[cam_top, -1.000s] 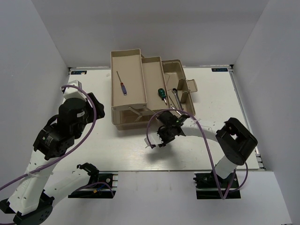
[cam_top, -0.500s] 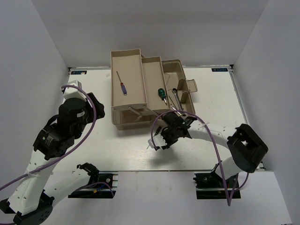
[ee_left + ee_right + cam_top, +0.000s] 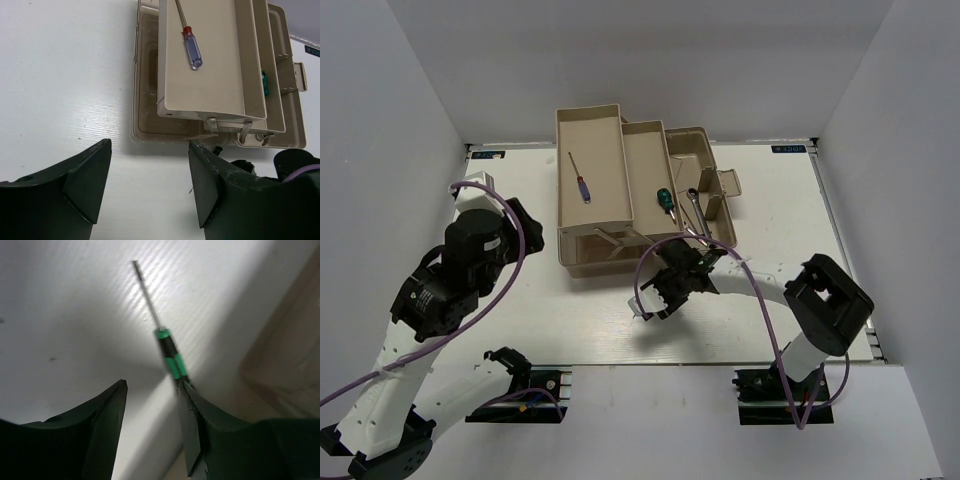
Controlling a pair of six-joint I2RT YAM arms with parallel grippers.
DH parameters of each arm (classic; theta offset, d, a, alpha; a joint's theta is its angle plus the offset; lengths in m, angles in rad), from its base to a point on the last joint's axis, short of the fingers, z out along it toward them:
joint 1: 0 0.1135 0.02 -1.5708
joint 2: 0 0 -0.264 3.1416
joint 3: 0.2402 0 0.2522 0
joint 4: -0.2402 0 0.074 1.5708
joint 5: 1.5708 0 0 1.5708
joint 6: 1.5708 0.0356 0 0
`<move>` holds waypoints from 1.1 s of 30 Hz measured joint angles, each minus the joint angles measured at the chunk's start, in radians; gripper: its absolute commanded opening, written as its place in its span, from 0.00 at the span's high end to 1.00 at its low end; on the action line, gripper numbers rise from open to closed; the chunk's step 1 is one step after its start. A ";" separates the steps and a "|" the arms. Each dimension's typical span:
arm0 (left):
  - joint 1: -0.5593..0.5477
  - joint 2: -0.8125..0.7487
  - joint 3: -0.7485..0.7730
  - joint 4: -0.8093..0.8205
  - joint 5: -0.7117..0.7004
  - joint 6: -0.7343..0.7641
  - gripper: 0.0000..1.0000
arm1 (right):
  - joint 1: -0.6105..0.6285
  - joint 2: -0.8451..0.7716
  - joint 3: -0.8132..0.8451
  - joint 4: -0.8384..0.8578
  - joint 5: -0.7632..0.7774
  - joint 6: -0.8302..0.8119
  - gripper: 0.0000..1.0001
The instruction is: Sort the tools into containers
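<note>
Top view: your right gripper (image 3: 653, 300) sits low over the table (image 3: 790, 200), just in front of the toolbox (image 3: 590, 255). The blue-handled screwdriver (image 3: 582, 186) lies in the left tray (image 3: 605, 205).

Left wrist: your left gripper (image 3: 148, 146) gapes wide and holds nothing.

Right wrist: the jaws are parted. The thin green-banded screwdriver (image 3: 167, 352) lies on the table with its handle end hidden behind one finger, and the other finger is clear of it.

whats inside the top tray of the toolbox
A blue-handled screwdriver lies in the top tray, nothing else. The tray covers most of the base beneath, so what lies there cannot be seen.
</note>
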 measured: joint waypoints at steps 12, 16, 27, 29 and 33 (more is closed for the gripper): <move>0.000 -0.026 -0.017 -0.002 -0.001 -0.015 0.27 | 0.005 0.018 0.048 0.023 -0.015 -0.061 0.51; 0.000 -0.027 -0.027 0.000 -0.001 -0.015 0.27 | 0.005 0.040 0.070 0.005 -0.015 -0.097 0.52; 0.000 -0.052 -0.034 0.000 -0.001 -0.021 0.27 | 0.005 0.127 0.195 -0.101 -0.019 -0.217 0.57; 0.000 -0.061 -0.036 -0.002 -0.001 -0.023 0.27 | 0.005 0.136 0.217 -0.150 -0.023 -0.253 0.57; 0.000 -0.069 -0.038 -0.002 -0.002 -0.023 0.27 | 0.005 0.143 0.237 -0.222 -0.030 -0.312 0.57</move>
